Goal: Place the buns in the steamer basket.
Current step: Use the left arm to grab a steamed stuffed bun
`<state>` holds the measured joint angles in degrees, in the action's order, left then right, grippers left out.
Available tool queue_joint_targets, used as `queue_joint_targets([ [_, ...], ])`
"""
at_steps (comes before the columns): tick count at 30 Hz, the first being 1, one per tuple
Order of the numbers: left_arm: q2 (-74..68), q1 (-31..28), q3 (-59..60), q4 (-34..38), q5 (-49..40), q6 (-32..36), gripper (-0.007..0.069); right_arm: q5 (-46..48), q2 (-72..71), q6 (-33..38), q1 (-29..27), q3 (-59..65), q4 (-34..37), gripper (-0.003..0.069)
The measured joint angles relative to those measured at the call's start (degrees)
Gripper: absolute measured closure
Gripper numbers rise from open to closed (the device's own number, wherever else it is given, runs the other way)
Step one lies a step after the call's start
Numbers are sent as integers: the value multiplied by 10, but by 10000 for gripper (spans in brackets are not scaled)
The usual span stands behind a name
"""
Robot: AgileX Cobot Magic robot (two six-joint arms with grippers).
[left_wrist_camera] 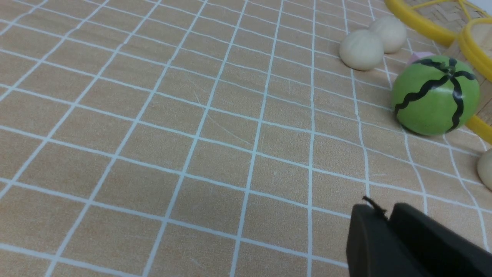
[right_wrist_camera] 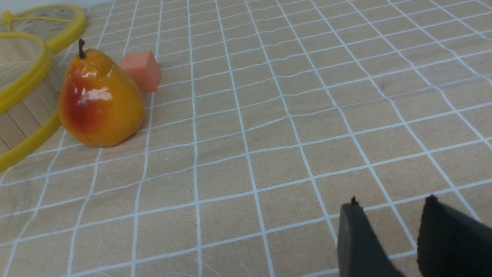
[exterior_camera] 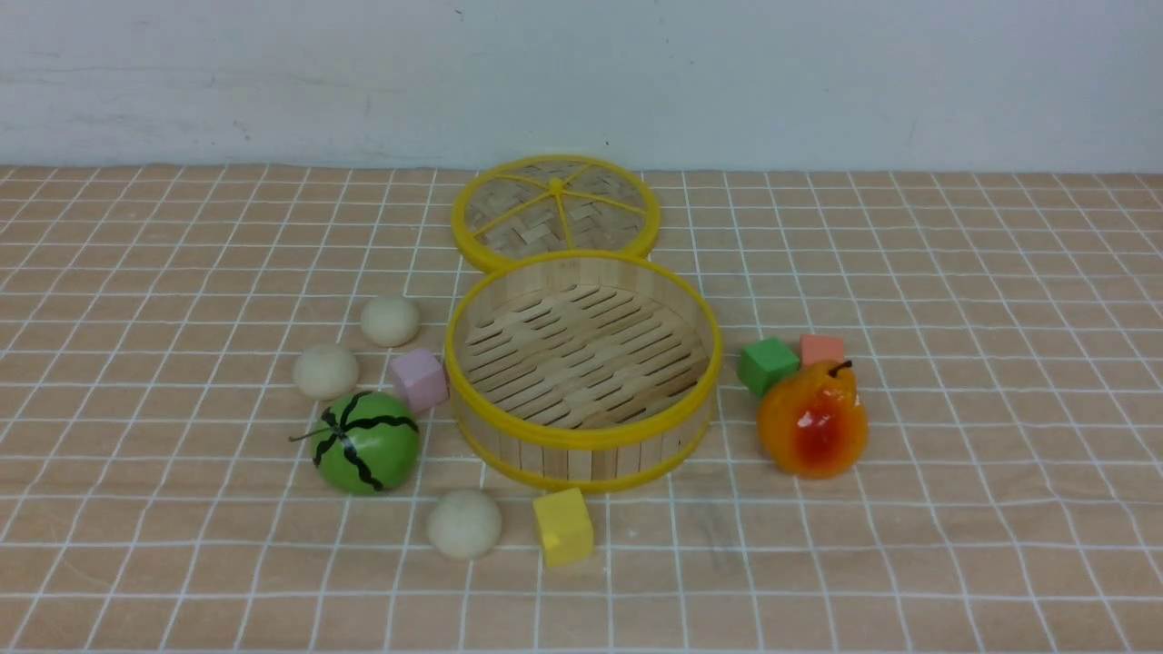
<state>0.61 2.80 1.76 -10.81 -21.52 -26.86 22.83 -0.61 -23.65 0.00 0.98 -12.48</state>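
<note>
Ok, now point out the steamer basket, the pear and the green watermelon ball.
Steamer basket (exterior_camera: 581, 438): front view, on the near part of its yellow top rim.
Pear (right_wrist_camera: 100, 100): right wrist view, on its body.
Watermelon ball (left_wrist_camera: 430, 111): left wrist view, on its green side.

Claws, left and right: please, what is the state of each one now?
Left claw: closed, holding nothing.
Right claw: open, holding nothing.

You can read no text, label, brand, number or sign in any of these three views.
</note>
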Motion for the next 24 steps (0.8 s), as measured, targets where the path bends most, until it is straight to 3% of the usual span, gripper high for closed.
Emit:
queue_joint_targets([
  [6,0,0,0,-2,0,0,548,0,0,0,0,0,0,418],
  [14,0,0,0,-60,12,15,543,0,0,0,0,0,0,418],
  [21,0,0,0,-62,17,14,536,0,0,0,0,0,0,418],
  [24,0,0,0,-37,49,-17,533,0,0,0,0,0,0,418],
])
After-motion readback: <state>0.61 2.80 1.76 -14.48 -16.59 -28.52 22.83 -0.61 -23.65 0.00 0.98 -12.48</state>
